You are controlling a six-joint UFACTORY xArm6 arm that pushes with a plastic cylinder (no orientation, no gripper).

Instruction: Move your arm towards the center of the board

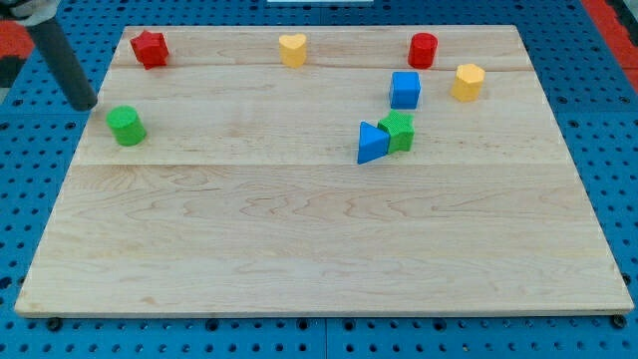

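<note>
My tip (86,105) is at the board's left edge, near the view's top left, just left of and slightly above the green cylinder (127,126). The rod rises from it toward the view's top left corner. The red star block (150,48) lies above and to the right of the tip. The wooden board (299,239) fills most of the view. Its middle lies far to the tip's right and lower in the view.
A yellow heart block (292,49) sits at top centre. A red cylinder (423,49), blue cube (405,89) and yellow hexagonal block (467,81) are at upper right. A blue triangle (371,143) touches a green star-like block (399,131) right of centre.
</note>
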